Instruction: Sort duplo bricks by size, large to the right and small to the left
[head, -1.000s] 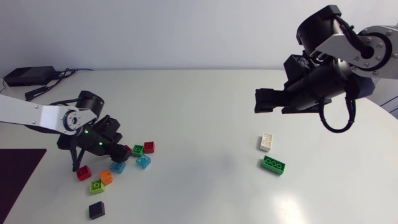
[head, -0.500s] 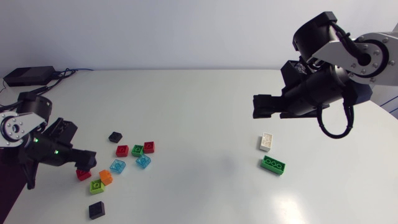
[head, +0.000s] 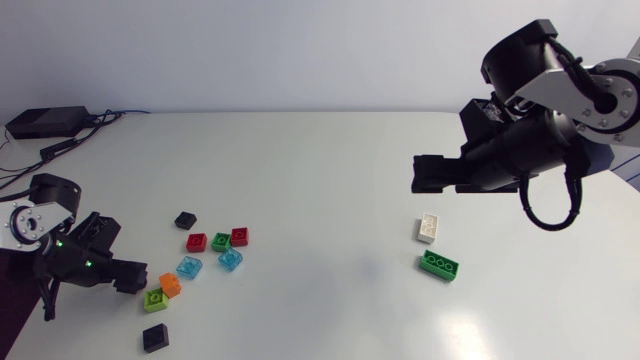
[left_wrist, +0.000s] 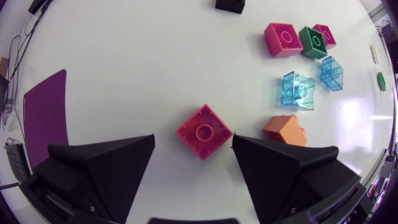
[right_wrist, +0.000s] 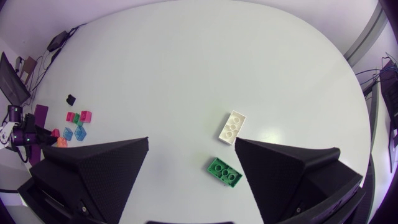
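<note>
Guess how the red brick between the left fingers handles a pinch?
The red brick looks like rigid plastic: probably light, won't deform. It sits corner-on to the open fingers, so it may twist when pinched. Flat-based and squat, so it's unlikely to roll.

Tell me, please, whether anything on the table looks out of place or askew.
Only the orange brick stands out, tipped on its side. The other small bricks lie flat on the left, the white brick and green brick on the right; a red brick lies within the open left gripper.

Bright even light; soft shadows under bricks (head: 221, 241); faint glare on table (head: 455, 325).
</note>
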